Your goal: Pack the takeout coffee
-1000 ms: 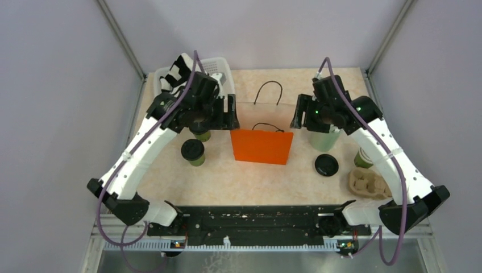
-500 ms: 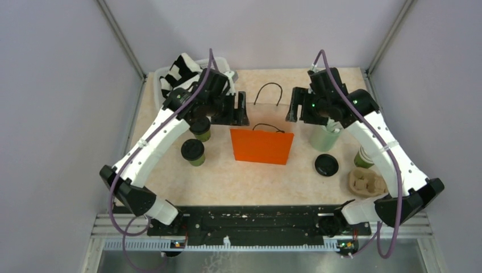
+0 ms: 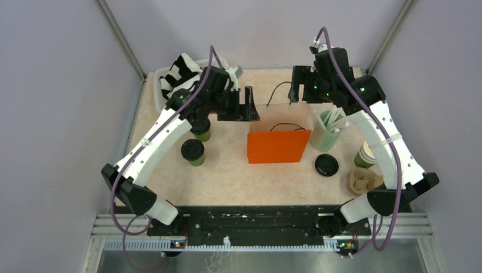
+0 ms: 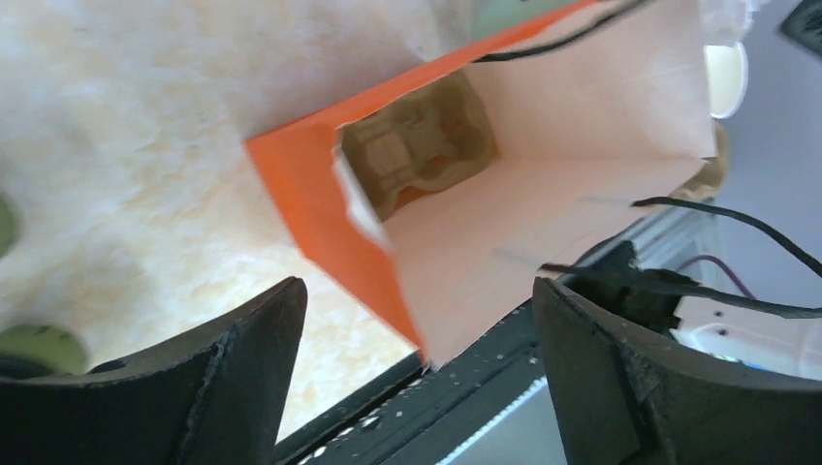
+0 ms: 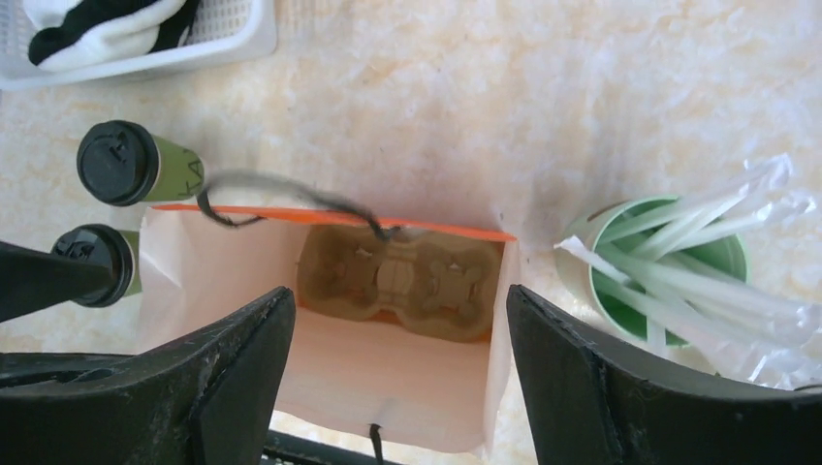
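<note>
Top view: my left forearm covers part of the rear cup [image 3: 201,133]. The front cup [image 3: 192,151] shows whole. Both are lidded and stand on the table [image 3: 227,182], left of the orange bag [image 3: 278,147] and apart from it.

Left wrist view: a cup is cut to a green sliver at the frame edge. A handle cord [image 4: 679,291] passes my right finger; contact unclear.

The bag mouth is open, with a pulp carrier [image 5: 399,279] on its floor.

My left gripper [image 3: 250,105] reaches in behind the bag's left corner. My right gripper [image 3: 296,91] hangs behind its right side. Both jaws are spread wide, gripping nothing.
</note>
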`<move>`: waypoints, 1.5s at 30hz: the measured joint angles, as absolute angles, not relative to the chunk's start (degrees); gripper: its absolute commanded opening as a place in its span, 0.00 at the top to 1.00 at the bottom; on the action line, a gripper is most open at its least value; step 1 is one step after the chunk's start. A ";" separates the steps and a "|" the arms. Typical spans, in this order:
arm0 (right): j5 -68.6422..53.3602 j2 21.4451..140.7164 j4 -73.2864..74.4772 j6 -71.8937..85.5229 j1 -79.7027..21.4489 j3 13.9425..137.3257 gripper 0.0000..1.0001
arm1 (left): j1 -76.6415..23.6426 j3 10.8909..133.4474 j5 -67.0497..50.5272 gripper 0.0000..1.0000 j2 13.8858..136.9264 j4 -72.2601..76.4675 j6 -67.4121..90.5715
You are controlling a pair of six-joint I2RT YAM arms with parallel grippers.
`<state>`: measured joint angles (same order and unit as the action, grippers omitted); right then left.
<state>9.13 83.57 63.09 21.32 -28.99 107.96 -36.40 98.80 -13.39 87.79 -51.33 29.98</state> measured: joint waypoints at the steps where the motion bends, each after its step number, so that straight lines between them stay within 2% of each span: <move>1: 9.19 83.77 62.98 20.58 -28.99 108.71 0.20 | -36.29 98.59 -12.12 0.04 86.91 -51.75 29.74; 8: 4.84 83.90 61.23 16.67 -29.17 112.03 0.13 | -30.26 91.24 5.30 0.01 72.69 -59.18 28.14; 11: 2.68 84.23 60.31 15.00 -30.79 113.47 0.11 | -26.55 86.13 10.90 0.06 66.54 -62.22 29.45; 13: 1.87 85.58 59.81 14.22 -33.21 115.68 0.02 | -25.10 84.20 13.78 0.02 63.00 -64.69 31.05; 21: 2.28 102.04 59.72 13.06 -48.93 136.40 0.01 | -24.97 86.15 17.63 0.02 50.96 -62.89 31.88; 29: 2.63 106.59 57.39 14.37 -58.11 134.87 0.01 | -24.95 88.38 13.87 0.02 44.14 -63.46 34.59; 34: 5.72 118.39 54.98 15.09 -65.36 139.04 0.01 | -24.95 93.54 7.18 0.02 37.93 -63.40 34.57; 40: 9.98 130.91 54.57 15.51 -68.84 139.41 0.01 | -24.95 100.14 1.04 0.01 36.73 -65.30 34.39; 45: 13.04 133.80 53.74 15.03 -68.49 137.69 0.01 | -24.95 102.13 -1.48 0.02 36.75 -69.43 33.69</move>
<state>13.04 133.80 53.74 15.03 -68.49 137.69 -24.95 102.13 -1.48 36.75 -69.43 33.69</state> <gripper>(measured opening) 0.985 0.986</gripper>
